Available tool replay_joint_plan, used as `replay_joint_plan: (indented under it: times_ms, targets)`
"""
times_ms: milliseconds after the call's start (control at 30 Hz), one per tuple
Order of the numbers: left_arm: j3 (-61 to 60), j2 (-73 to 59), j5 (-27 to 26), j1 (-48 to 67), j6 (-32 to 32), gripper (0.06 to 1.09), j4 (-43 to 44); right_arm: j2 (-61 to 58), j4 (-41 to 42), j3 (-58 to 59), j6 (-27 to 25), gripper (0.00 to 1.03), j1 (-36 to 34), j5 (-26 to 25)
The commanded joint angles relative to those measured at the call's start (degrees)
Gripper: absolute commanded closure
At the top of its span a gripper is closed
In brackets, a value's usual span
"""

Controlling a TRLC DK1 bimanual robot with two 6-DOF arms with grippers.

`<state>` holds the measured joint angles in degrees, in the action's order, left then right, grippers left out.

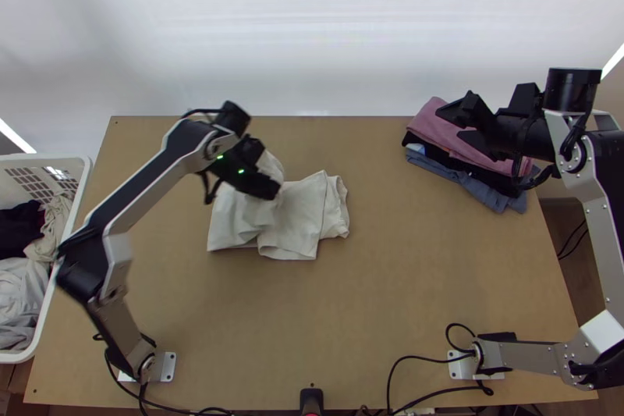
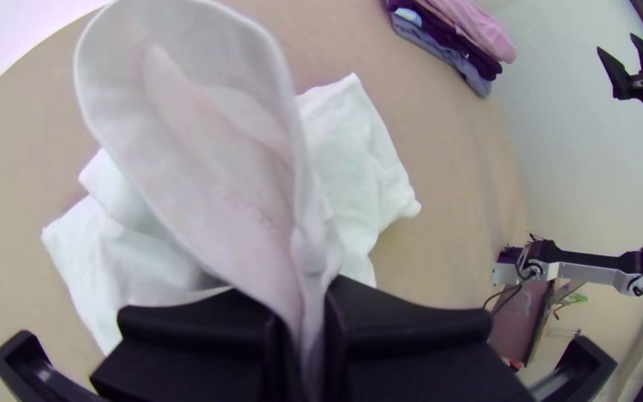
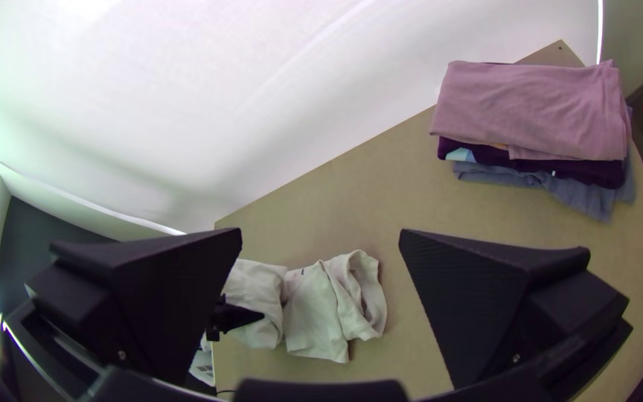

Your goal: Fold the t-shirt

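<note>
1. Readable text, labels, brands, numbers or signs: none can be read.
2. White t-shirt (image 3: pixel 310 320): a small dark mark (image 3: pixel 301 272) is noted on the cloth. In the right wrist view it lies beyond the right gripper (image 1: pixel 450 123), in the gap between its two parted fingers. It is too small to read; whether it is lettering cannot be told.
</note>
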<state>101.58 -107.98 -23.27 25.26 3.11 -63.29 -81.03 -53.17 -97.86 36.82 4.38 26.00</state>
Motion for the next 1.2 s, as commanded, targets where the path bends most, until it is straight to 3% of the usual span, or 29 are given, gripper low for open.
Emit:
replay_joint_plan:
  times_ms: [0, 100, 133, 167, 200, 233, 500, 833, 1167]
  targets:
    - [7.4, -5.22, -0.2, 2.52, 3.57, 1.05, 0.44, 0.26, 0.26, 1.45, -0.61, 0.04, 0.54, 0.37]
    - [13.82, -9.53, -0.2, 5.68, 4.53, 1.04, -0.08, 0.09, 0.52, 3.29, -1.31, 0.04, 1.51, 0.37]
    - [16.11, -10.84, -0.2, 7.18, 4.53, 0.97, -0.43, 0.0, 1.05, 4.35, -1.4, 0.04, 1.86, 0.37]
    - [19.01, -12.16, -0.2, 8.58, 4.44, 0.72, -0.96, -0.18, 1.75, 5.49, -1.49, 0.04, 2.47, 0.37]
    - [22.35, -13.57, -0.2, 10.08, 4.27, 0.32, -1.75, -0.26, 2.72, 6.81, -1.57, 0.04, 3.0, 0.28]
    - [25.86, -14.71, -0.29, 11.57, 4.0, 0.07, -2.54, -0.44, 3.51, 8.13, -1.57, 0.04, 3.18, 0.28]
    - [29.55, -8.65, -0.73, 12.89, 6.11, 0.1, 4.75, -2.99, 7.38, 15.42, -1.93, 0.04, 6.16, -0.07]
    - [23.84, 0.49, -0.82, 1.2, 4.18, 0.1, -1.22, -9.32, 12.65, 21.22, -2.19, 0.04, 15.22, -0.16]
    - [21.47, 6.47, -0.64, -3.63, 4.18, 0.1, -4.04, -21.97, 16.25, 18.5, -4.3, 0.04, 22.42, -0.25]
